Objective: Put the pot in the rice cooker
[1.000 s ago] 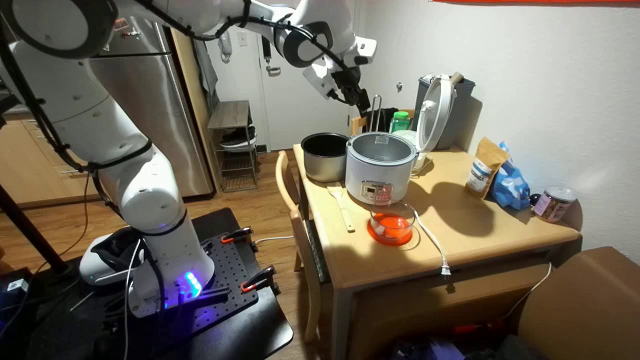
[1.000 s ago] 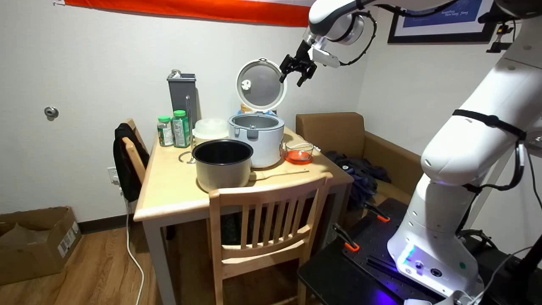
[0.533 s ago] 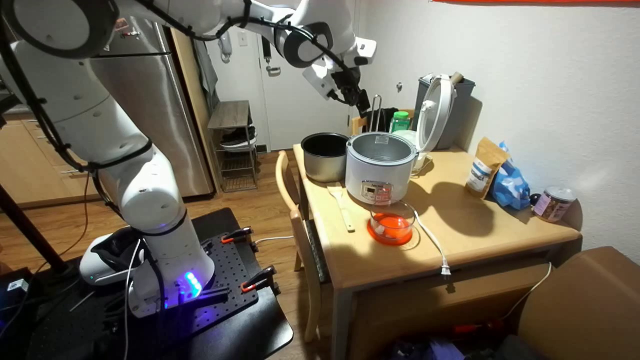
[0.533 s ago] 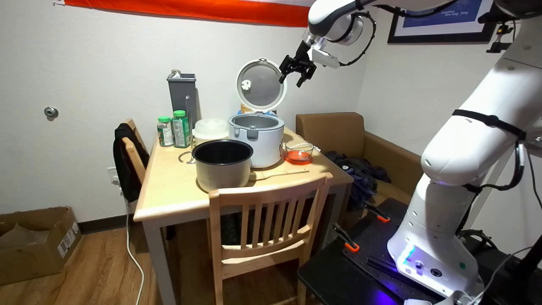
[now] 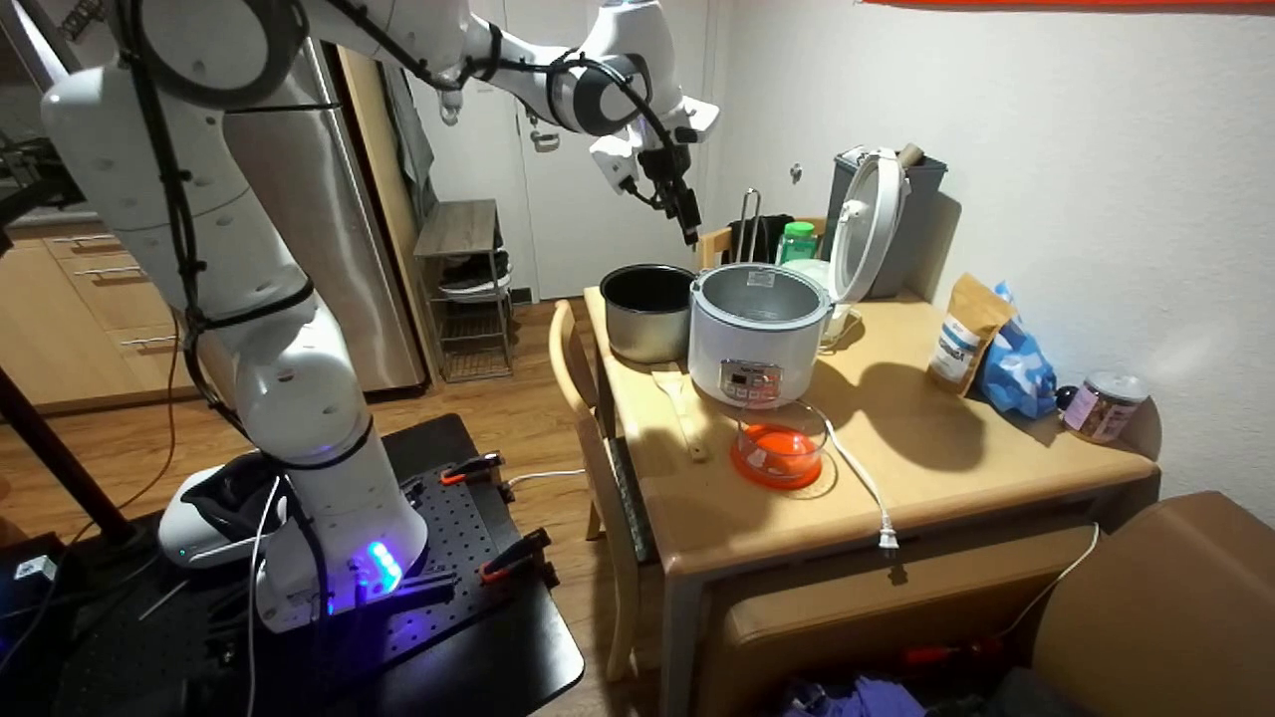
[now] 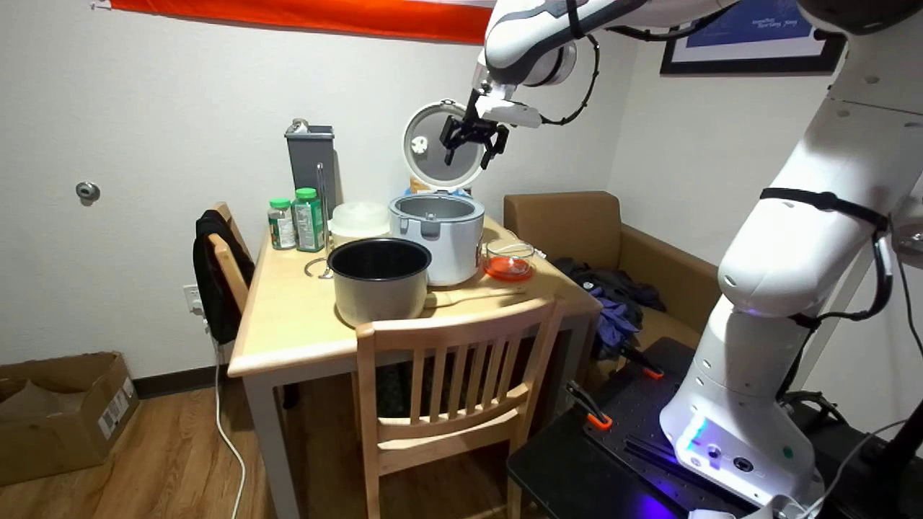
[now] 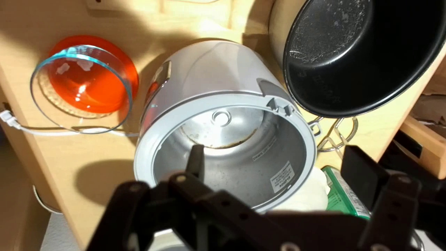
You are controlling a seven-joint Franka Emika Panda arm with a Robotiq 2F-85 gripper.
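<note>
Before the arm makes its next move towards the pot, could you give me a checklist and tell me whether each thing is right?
1. Gripper open and holding nothing: ok; fingers apart.
2. Lid of the rice cooker raised: ok.
3. Pot upright on the table: ok.
4. Rice cooker ready for the pot: ok; its bare metal bottom shows in the wrist view.
5. Gripper lined up with the pot: not ok; the wrist view looks into the rice cooker, with the pot at upper right.
6. Gripping room between pot and rice cooker: cannot tell; they stand very close.
</note>
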